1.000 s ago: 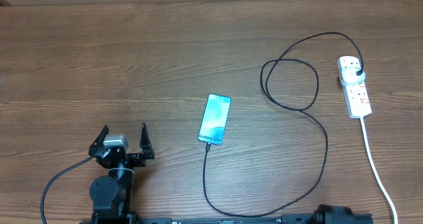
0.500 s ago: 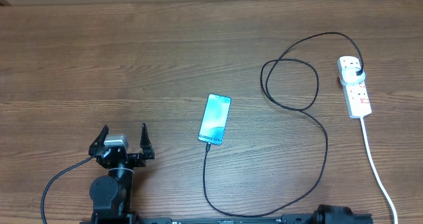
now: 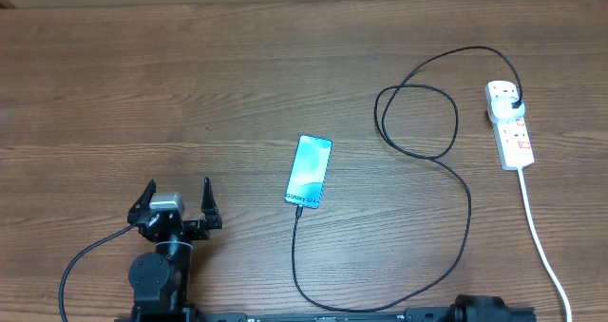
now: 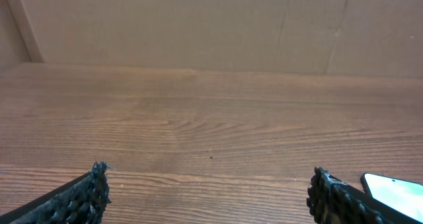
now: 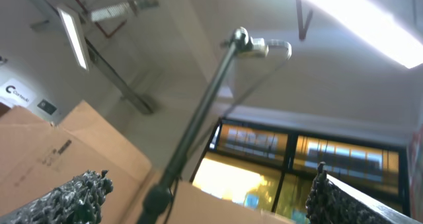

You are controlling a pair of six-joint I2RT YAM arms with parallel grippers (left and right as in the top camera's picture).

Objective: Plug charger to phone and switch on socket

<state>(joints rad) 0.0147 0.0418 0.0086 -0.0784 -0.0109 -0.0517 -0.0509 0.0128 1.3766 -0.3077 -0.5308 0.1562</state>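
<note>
Both arms sit back at the near edge while phone and power strip lie wired together on the brown wooden table (image 3: 190,75).

The slim black-edged smartphone with the pale blue lit screen (image 3: 309,172) lies face up mid-table, near the left gripper (image 3: 179,183) and to its right. That gripper's two black fingers (image 3: 207,197) stand wide apart around nothing. The long thin black charger cable (image 3: 467,208) meets the phone's bottom edge, so its tip looks seated. It loops off right to its white plug (image 3: 514,102), which sits in the white oblong power strip (image 3: 522,156) just short of the far outlet. The slack suggests nothing tugs the phone. The right gripper (image 5: 208,181) points at the ceiling, spread and empty. Whether the red-marked switches (image 3: 518,137) are on, I cannot tell; I'd guess that step remains.
</note>
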